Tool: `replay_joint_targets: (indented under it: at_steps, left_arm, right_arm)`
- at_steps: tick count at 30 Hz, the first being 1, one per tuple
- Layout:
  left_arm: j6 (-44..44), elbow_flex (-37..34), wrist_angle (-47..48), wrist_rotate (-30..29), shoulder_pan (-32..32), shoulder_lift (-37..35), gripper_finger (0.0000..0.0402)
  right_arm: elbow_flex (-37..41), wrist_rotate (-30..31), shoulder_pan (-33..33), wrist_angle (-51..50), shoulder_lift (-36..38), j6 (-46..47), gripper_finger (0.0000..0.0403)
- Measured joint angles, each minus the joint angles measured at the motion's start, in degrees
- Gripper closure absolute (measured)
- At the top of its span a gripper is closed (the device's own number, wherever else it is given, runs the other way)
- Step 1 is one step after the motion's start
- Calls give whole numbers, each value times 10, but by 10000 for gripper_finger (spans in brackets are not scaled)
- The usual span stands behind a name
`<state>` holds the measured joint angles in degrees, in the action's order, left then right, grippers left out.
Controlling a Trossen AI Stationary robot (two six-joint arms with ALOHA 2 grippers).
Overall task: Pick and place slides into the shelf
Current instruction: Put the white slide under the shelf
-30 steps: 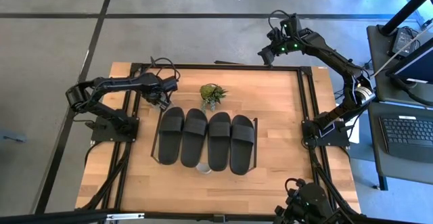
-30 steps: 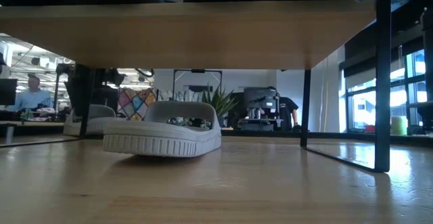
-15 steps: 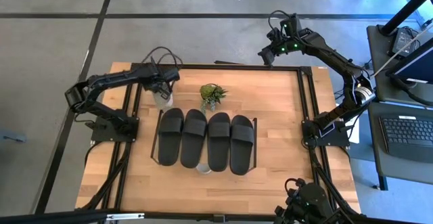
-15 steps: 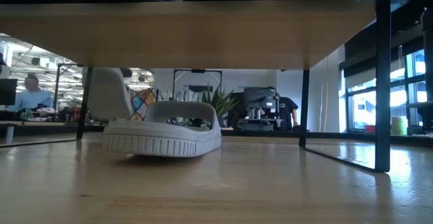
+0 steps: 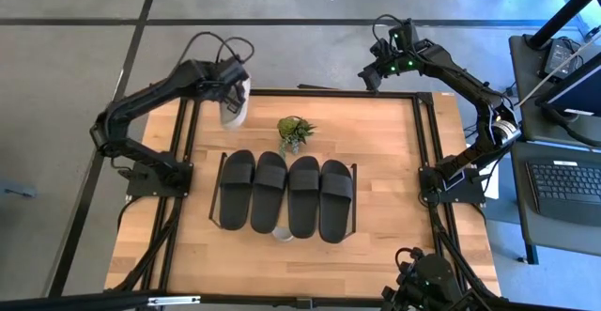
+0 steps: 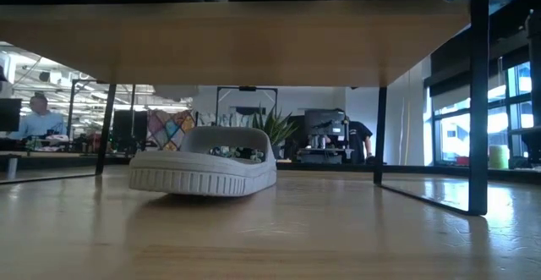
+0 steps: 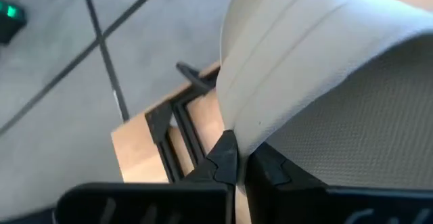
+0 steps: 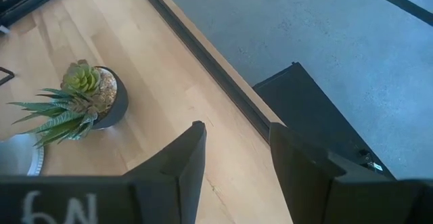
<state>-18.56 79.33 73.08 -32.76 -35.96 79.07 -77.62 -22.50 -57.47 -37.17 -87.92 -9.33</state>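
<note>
Your high camera looks straight down on the whole counter, both arms and the grey floor around it. Your low camera sits at counter-top height under the shelf board, close to a grey-white slide, facing level into the room behind. Your left wrist camera looks very close past its hand at a grey-white slide. Your right wrist camera looks down on the counter's far edge; it shares the potted plant with the high view.
</note>
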Motion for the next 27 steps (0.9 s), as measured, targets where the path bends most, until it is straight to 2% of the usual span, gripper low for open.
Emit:
replay_joint_targets:
  at_steps: [5,10,16,23,27]
  left_arm:
    - [17,95,62,9,52,0,399]
    - [-15,201,128,10,136,0,399]
    - [-82,297,138,94,274,0,399]
    - [-196,313,92,130,463,4,399]
    - [-203,313,13,145,575,27,399]
  right_arm:
    - [0,0,0,0,0,-2,237]
    - [0,0,0,-3,0,-2,237]
    - [0,0,0,-19,0,-25,237]
    - [0,0,0,-24,0,-32,237]
    - [0,0,0,-25,0,-49,238]
